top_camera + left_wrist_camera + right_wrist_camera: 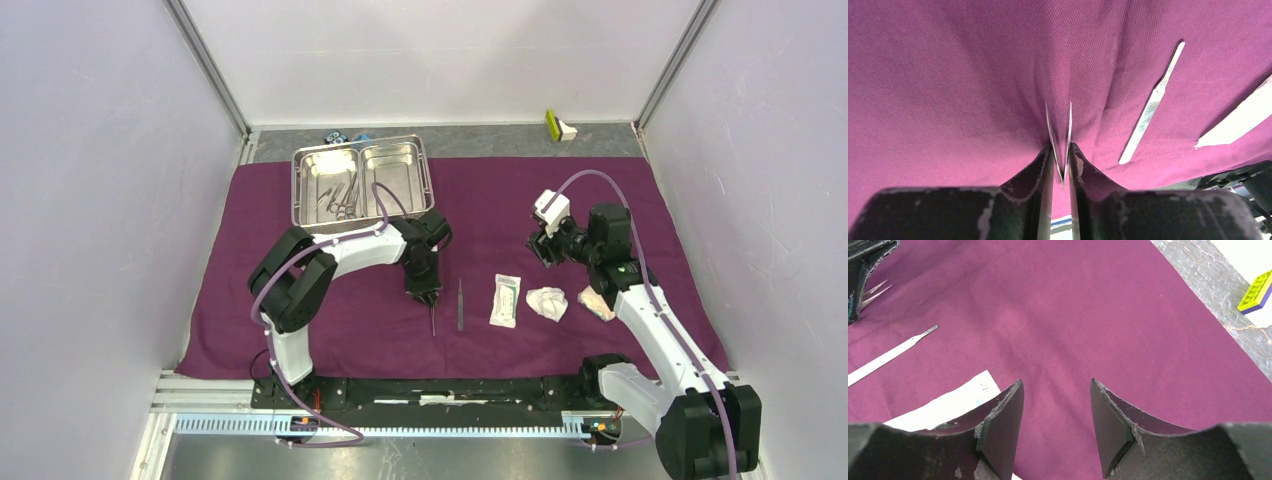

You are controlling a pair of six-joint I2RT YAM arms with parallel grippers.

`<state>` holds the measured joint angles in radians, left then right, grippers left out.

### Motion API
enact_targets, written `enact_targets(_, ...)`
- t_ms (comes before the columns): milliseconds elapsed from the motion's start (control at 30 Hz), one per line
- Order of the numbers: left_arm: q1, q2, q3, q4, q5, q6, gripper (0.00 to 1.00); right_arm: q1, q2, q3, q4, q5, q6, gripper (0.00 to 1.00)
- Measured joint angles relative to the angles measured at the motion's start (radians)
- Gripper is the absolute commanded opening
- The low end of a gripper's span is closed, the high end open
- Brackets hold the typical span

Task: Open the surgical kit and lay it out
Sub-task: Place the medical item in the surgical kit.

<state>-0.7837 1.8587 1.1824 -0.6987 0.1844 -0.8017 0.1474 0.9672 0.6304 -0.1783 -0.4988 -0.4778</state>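
Left gripper pinches tweezers, tips on the cloth.
Right gripper hangs open and empty, a white packet just beside one finger.

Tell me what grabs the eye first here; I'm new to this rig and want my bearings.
The large purple cloth spreads wide, a shiny steel tray of instruments at its far left. Nearer, the left gripper is shut on tweezers beside a row: slim metal tool, white packet, gauze wads. The right gripper hangs open over bare cloth.
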Motion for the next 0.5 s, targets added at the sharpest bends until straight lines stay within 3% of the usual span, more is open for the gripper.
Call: enact_targets(500,0.001,-0.011,0.010,-0.011,-0.023,0.024,0.22,0.000,0.001,-0.007,0.004,0.000,0.000,0.58)
